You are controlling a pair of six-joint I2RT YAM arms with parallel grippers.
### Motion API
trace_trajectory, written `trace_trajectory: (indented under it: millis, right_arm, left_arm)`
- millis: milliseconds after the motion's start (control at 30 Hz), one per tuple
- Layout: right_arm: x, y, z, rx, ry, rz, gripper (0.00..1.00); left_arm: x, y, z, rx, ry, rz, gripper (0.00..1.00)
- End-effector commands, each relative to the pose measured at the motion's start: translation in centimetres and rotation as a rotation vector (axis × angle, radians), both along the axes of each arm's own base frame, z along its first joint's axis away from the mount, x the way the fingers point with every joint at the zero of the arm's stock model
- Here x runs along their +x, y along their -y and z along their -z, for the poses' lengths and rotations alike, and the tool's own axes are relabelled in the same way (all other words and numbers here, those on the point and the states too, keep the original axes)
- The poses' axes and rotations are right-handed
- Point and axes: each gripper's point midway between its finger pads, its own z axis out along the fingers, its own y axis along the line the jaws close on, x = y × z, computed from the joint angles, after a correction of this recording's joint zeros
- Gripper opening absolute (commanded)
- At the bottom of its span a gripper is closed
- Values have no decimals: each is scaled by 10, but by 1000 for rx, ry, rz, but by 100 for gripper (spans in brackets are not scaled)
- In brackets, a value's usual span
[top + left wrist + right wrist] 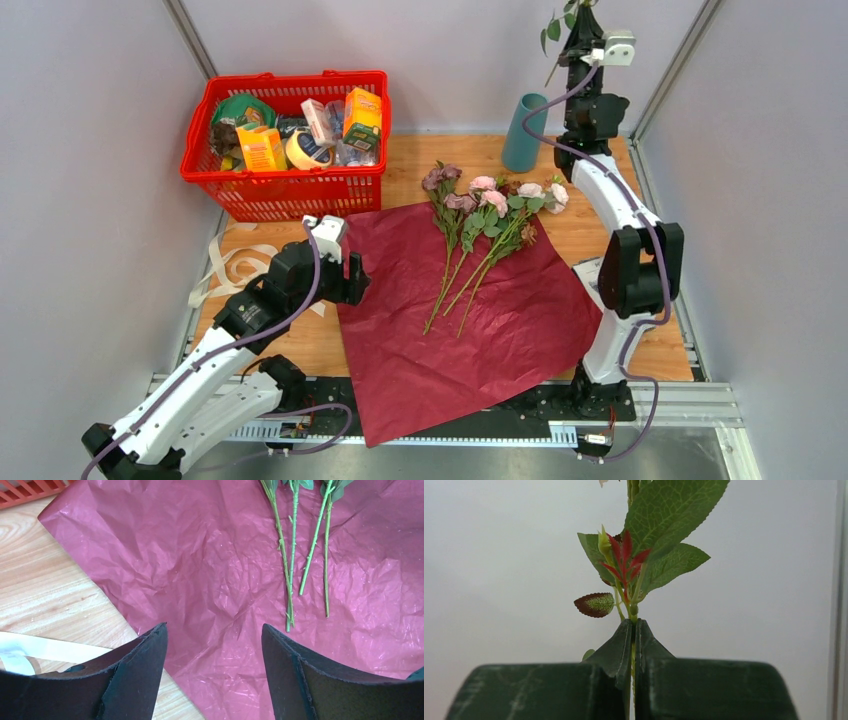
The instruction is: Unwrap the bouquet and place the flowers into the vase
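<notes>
- Far left: a cream ribbon (232,268) lies loose on the table (410,160), off the paper. Behind it is a red basket (290,195) of groceries, no part of this job.
- Left gripper (358,283): well above the table at the left edge of the paper (470,330), fingers spread wide with nothing between them. Its wrist view shows only crinkled paper under the gap.
- Centre: the paper lies open and flat, so the unwrapping looks done. The flowers (485,215) lie loose on its far half, heads toward the back, stems fanned toward the near side and some crossing.
- Handling, my judgement: the stems look thin, light and wiry, the heads soft and bulky.
  - Best taken mid-stem, below the leaves, one at a time, where a stem lies clear of its neighbours.
  - The paper beneath is thin and could come up with the pinch.
- Right of centre: the vase (524,132) stands upright at the back, just beyond the flower heads. Nothing shows above its mouth.
- Far right: the right gripper (580,25) is raised high beyond the vase, fingers pressed together on a leafy stem (664,567). In the top view the stem's lower end hangs left of the gripper. Cannot tell whether it is lined up over the vase mouth.
</notes>
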Motion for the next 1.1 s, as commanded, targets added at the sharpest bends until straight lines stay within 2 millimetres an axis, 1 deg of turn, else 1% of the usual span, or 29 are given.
trace_trajectory:
  millis: [0,33,100,200,233,333,400,500,567,633,700,733,800,867,933,1000,1067]
  right_arm:
    - [19,-12,10,-1,18,-88,0]
    - [25,-15,20,-3,2,-100,0]
    - [32,-15,39,9,-30,-104,0]
    - [47,-13,78,16,-111,-88,0]
    - [53,-10,92,22,-139,-76,0]
    - [67,-9,126,45,-221,-77,0]
    - [72,-6,145,75,-278,-82,1]
    - [79,-8,173,105,-375,-90,2]
    - [81,-3,186,129,-427,-71,4]
    - [82,1,192,151,-462,-53,8]
    - [83,1,194,154,-499,-53,17]
    - [84,0,197,157,-534,-53,20]
    - [79,5,196,176,-570,-30,21]
    - [67,12,188,204,-570,-7,28]
    - [54,14,180,220,-585,-7,39]
    - [41,14,172,235,-619,-16,48]
    - [28,12,172,262,-666,-39,55]
  left_arm:
    - [5,-1,-5,5,27,-9,77]
    - [5,-1,-3,9,22,-11,77]
    - [5,-2,-2,13,19,-13,77]
    - [6,-2,-2,17,18,-16,77]
    - [6,-2,-2,18,17,-16,77]
    - [6,-2,-1,20,15,-20,77]
    - [6,-3,-2,18,17,-20,77]
    - [6,-2,-1,18,15,-18,77]
    - [6,-1,-2,16,16,-15,77]
    - [6,-2,-1,17,13,-17,77]
    - [6,-1,0,18,10,-15,77]
    - [6,-1,0,17,9,-13,77]
    - [6,0,0,18,8,-11,77]
    - [6,0,1,22,4,-9,77]
    - [5,1,2,19,-1,-3,77]
    - [6,1,2,23,0,-6,77]
    - [6,-1,2,24,-1,-13,77]
